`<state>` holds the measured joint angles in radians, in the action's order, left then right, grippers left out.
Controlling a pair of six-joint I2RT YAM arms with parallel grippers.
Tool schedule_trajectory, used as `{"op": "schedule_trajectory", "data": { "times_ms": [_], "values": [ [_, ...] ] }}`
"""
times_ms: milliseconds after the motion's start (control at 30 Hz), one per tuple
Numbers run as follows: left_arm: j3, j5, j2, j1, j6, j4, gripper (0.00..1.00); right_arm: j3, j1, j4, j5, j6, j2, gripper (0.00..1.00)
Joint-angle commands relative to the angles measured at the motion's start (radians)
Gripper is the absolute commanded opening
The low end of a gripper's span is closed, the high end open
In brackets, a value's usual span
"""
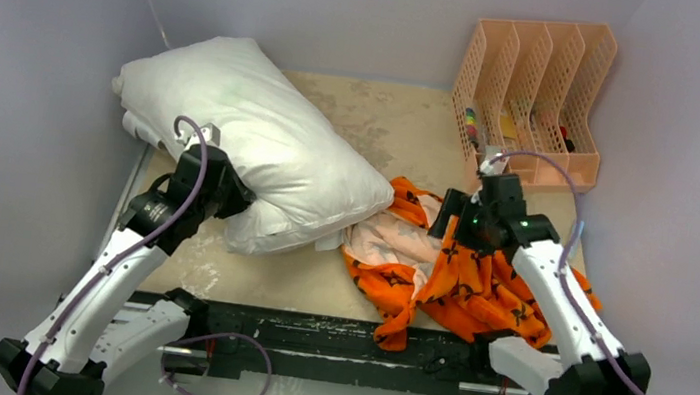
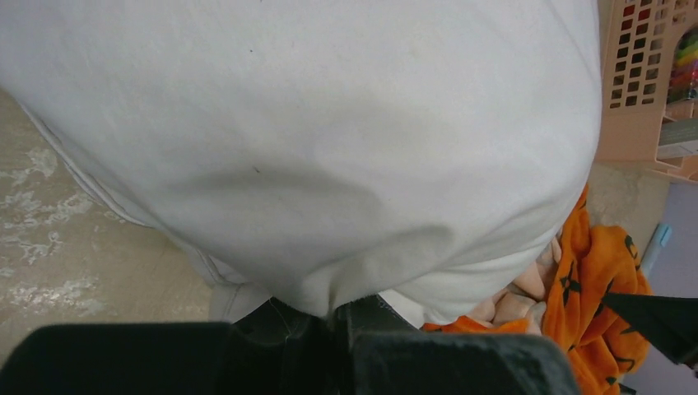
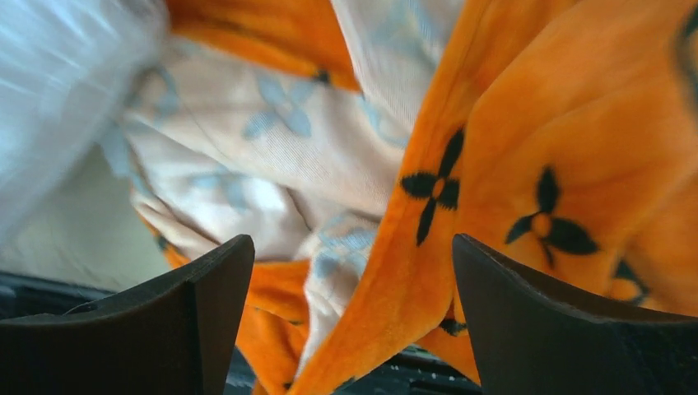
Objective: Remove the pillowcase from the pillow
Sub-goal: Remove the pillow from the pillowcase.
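Gaping right claw (image 3: 352, 247) over pillowcase (image 3: 576, 148) (spread jaws in wrist and top views)

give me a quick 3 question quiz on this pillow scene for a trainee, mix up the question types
1. True or false: the pillowcase covers most of the pillow.
2. Pick one. The right jaws are: A) shut on the pillow, B) open over the pillowcase, C) out of every view.
3. Fill in: the left jaws are shut on a fold of the ____.

Key: 1 false; 2 B; 3 pillow.
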<state>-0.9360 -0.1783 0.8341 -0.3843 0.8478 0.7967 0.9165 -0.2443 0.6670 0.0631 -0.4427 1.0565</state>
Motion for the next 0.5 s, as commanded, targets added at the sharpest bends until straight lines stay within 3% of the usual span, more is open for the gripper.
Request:
{"op": "schedule_trajectory", "data": {
  "times_ms": [0,100,233,333,433,467],
  "values": [
    [0.007,0.060,0.005,0.012,-0.020,-0.137,0.00,-0.132,-0.095,-0.049,0.085,-0.034,0.077,0.93],
    [0.019,0.065,-0.001,0.012,-0.018,-0.137,0.00,-0.137,-0.210,-0.070,-0.005,-0.093,0.151,0.96],
    [0.013,0.059,-0.011,0.012,-0.021,-0.126,0.00,-0.092,-0.270,-0.092,-0.079,-0.140,0.301,0.98],
    [-0.033,0.054,-0.010,0.012,-0.054,-0.093,0.00,-0.121,-0.282,-0.209,-0.153,-0.159,0.356,0.70],
    [-0.063,0.075,0.011,0.012,-0.086,-0.059,0.00,-0.082,-0.281,-0.186,-0.224,-0.200,0.431,0.47],
    [-0.063,0.092,0.020,0.012,-0.096,-0.055,0.00,-0.073,-0.279,-0.165,-0.287,-0.229,0.430,0.35]
  ]
}}
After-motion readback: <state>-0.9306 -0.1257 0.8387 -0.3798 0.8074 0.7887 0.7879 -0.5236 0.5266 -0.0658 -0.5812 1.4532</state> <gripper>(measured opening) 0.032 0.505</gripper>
